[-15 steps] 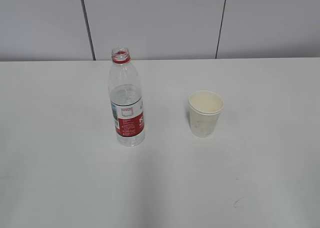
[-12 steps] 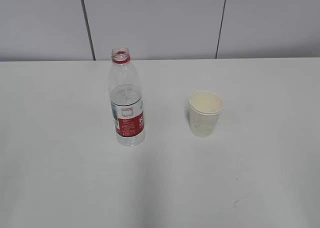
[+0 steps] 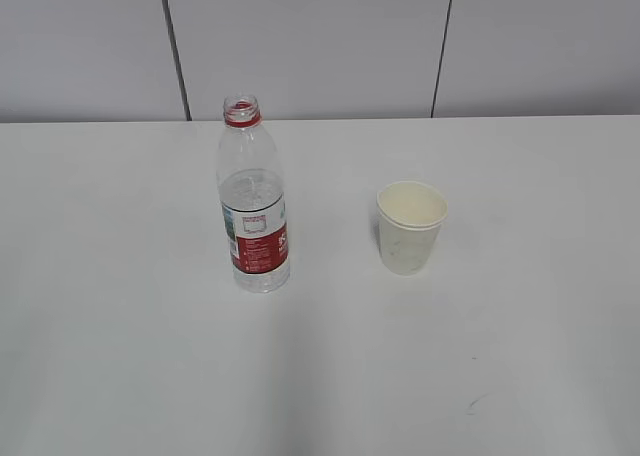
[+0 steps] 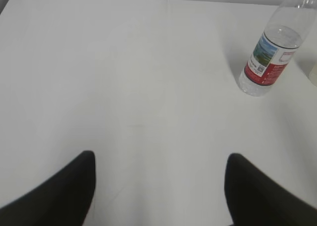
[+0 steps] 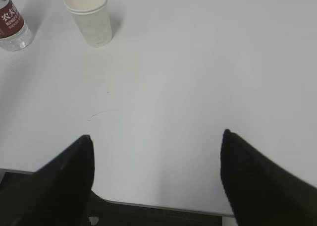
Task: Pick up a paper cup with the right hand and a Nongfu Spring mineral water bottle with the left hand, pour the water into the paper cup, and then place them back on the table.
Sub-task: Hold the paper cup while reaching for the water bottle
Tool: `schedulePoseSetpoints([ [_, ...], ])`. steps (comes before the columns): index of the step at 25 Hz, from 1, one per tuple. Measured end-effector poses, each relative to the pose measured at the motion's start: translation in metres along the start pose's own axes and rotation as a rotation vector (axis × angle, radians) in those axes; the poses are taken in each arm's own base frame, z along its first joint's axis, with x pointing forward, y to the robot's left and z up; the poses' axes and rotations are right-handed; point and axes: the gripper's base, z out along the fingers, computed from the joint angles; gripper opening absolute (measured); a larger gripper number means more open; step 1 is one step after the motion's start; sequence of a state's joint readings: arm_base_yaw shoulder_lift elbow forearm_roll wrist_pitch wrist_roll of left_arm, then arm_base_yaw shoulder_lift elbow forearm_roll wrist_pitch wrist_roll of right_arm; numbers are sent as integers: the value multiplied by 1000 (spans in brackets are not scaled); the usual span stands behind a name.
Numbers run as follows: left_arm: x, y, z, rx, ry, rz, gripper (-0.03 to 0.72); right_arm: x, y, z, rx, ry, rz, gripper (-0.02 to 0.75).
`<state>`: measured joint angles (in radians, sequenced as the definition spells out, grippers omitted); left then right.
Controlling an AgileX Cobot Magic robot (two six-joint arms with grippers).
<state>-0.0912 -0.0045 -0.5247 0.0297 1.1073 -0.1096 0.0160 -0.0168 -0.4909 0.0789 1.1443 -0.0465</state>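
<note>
The Nongfu Spring mineral water bottle (image 3: 254, 208) stands upright and uncapped on the white table (image 3: 120, 356), holding some clear water (image 3: 250, 188). The paper cup (image 3: 410, 227) stands upright to its right, about a hand's width away. Neither arm shows in the exterior view. In the left wrist view my left gripper (image 4: 159, 159) is open and empty over bare table, with the bottle (image 4: 270, 52) far ahead at the upper right. In the right wrist view my right gripper (image 5: 156, 137) is open and empty above the table's front edge, with the cup (image 5: 90, 16) far ahead at the upper left and the bottle's base (image 5: 12, 25) at the left edge.
A grey panelled wall (image 3: 320, 46) stands behind the table. The table's front edge (image 5: 163, 204) shows below the right gripper. A faint scuff mark (image 3: 476, 404) lies on the tabletop in front of the cup.
</note>
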Motion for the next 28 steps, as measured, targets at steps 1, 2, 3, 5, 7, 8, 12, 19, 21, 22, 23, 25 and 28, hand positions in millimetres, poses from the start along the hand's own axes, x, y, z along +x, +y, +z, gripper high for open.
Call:
schedulePoseSetpoints([
  [1,0,0,0,0,0,0,499,0,0,0,0,0,0,587],
  [2,0,0,0,0,0,0,499,0,0,0,0,0,0,587],
  [3,0,0,0,0,0,0,499,0,0,0,0,0,0,587],
  [5,0,0,0,0,0,0,499,0,0,0,0,0,0,587],
  [7,0,0,0,0,0,0,499,0,0,0,0,0,0,587],
  [8,0,0,0,0,0,0,499,0,0,0,0,0,0,587],
  [12,0,0,0,0,0,0,499,0,0,0,0,0,0,587],
  [19,0,0,0,0,0,0,499,0,0,0,0,0,0,587],
  [21,0,0,0,0,0,0,499,0,0,0,0,0,0,587],
  [22,0,0,0,0,0,0,499,0,0,0,0,0,0,587],
  [23,0,0,0,0,0,0,499,0,0,0,0,0,0,587],
  [25,0,0,0,0,0,0,499,0,0,0,0,0,0,587],
  [28,0,0,0,0,0,0,499,0,0,0,0,0,0,587],
])
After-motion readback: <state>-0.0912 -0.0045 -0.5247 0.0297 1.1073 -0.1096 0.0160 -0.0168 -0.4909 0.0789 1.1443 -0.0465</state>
